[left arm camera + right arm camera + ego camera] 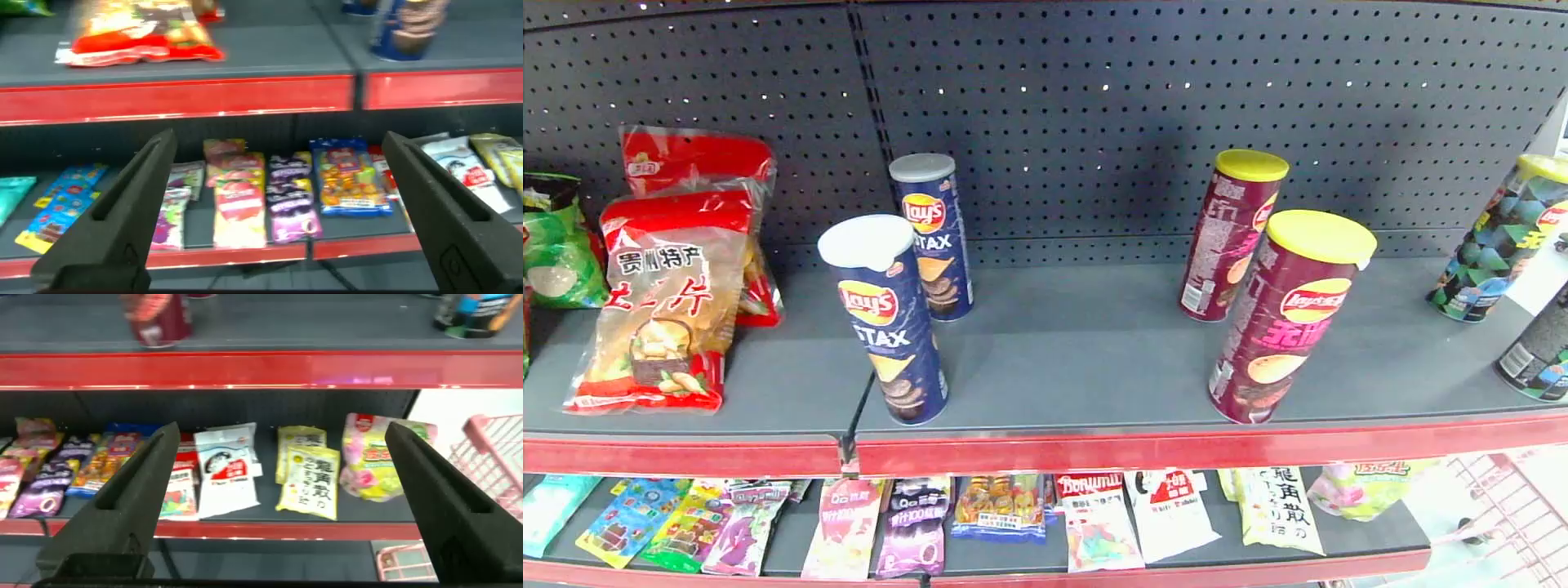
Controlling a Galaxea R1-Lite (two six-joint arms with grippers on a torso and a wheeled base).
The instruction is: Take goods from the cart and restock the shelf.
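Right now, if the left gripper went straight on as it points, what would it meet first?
Probably the purple snack packet on the lower shelf, centred ahead of the left gripper; depth unclear.

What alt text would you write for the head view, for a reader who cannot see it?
Two dark blue cardboard crisp tubes and two maroon yellow-lidded tubes stand on a grey metal shelf, with red-topped clear snack bags at its left.

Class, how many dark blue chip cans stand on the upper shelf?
2. The front blue can stands near the red front edge of the shelf. The rear blue can stands just behind it, nearer the pegboard. Others may lie outside the view.
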